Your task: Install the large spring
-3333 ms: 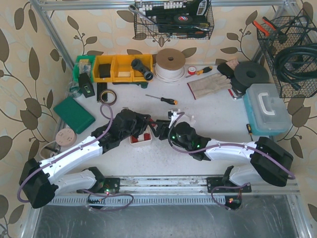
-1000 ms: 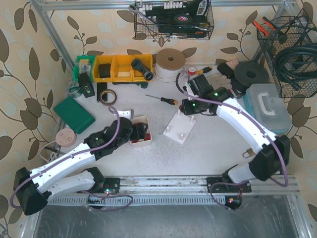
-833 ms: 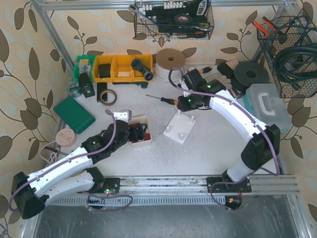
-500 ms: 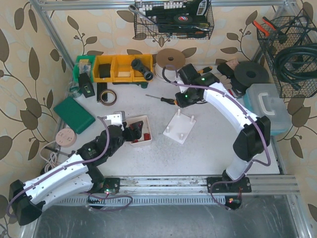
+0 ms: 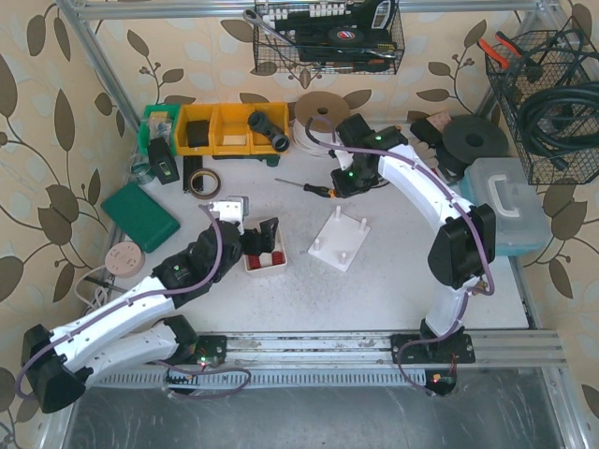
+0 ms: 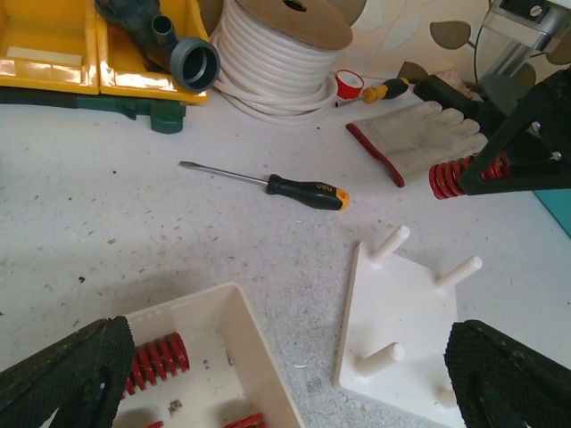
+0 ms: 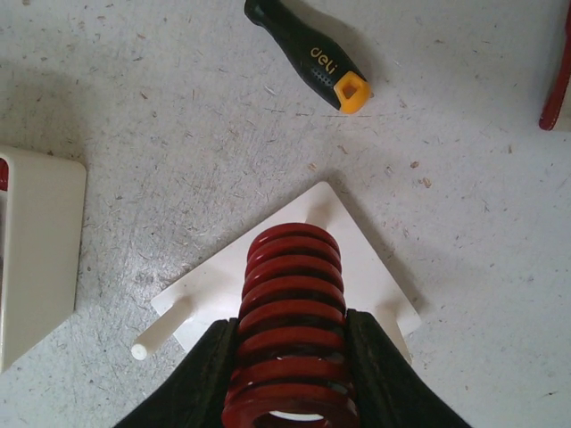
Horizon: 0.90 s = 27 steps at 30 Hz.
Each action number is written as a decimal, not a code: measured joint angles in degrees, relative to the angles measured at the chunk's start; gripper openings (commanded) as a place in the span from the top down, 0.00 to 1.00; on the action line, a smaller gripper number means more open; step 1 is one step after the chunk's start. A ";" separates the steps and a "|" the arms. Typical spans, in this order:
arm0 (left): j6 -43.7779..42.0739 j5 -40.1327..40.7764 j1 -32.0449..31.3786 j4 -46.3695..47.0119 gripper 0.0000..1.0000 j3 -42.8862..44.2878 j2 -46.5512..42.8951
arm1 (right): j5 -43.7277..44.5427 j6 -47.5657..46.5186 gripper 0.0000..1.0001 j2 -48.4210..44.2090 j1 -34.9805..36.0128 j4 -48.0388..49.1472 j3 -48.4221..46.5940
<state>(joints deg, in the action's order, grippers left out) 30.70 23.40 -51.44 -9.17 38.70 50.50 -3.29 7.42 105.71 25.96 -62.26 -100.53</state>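
Observation:
The large spring (image 7: 290,312), red and thick-coiled, is held upright between the fingers of my right gripper (image 7: 290,357), which is shut on it. It hangs above the white peg plate (image 7: 379,276), just behind it in the top view, clear of the pegs. From the left wrist the spring (image 6: 453,176) shows in the air beyond the plate (image 6: 401,308). My left gripper (image 5: 265,239) stands open and holds nothing, over the white tray (image 6: 239,310) that holds smaller red springs (image 6: 153,361).
A black-and-yellow screwdriver (image 5: 309,187) lies behind the plate. A cable spool (image 5: 318,117), a work glove (image 5: 398,161) and yellow bins (image 5: 225,126) line the back. A green case (image 5: 140,215) lies left, a blue-lidded box (image 5: 505,208) right.
My right arm has carried the spring from the tray to above the plate, then drifted left and back. My left gripper has opened wider and shifted beside the tray.

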 measured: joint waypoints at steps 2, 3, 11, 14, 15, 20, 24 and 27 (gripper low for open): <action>-0.39 0.02 0.00 0.57 0.04 -1.46 -2.01 | -0.48 0.00 1.00 0.00 -0.22 -0.02 0.00; -0.57 0.00 0.00 0.79 0.05 -1.99 -2.69 | -0.66 -0.02 1.00 0.00 -0.26 -0.11 -0.02; -1.84 -2.27 0.00 2.43 0.07 -2.32 -0.83 | -1.44 -0.48 1.00 0.02 -1.38 -1.38 -0.72; -2.21 -2.78 0.00 3.54 0.05 -2.40 -0.90 | -1.51 -0.66 1.00 0.04 -1.68 -1.79 -1.09; -2.23 -2.78 0.00 3.82 0.04 -2.40 -0.90 | -1.49 -0.66 1.00 0.07 -1.75 -1.86 -1.27; -2.25 -2.75 0.00 4.59 0.02 -2.40 -0.87 | -1.44 -0.66 1.00 0.24 -1.75 -1.97 -1.44; -2.25 -2.75 0.00 4.57 0.02 -2.40 -0.66 | -1.22 -0.66 1.00 1.14 -1.75 -2.56 -2.19; -2.25 -2.75 0.00 4.63 0.02 -2.40 -0.63 | -0.98 -0.85 1.00 1.40 -1.75 -2.69 -2.49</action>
<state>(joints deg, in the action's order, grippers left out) 28.45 20.64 -51.44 -4.54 36.29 49.87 -4.27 6.57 107.11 24.21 -64.95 -103.02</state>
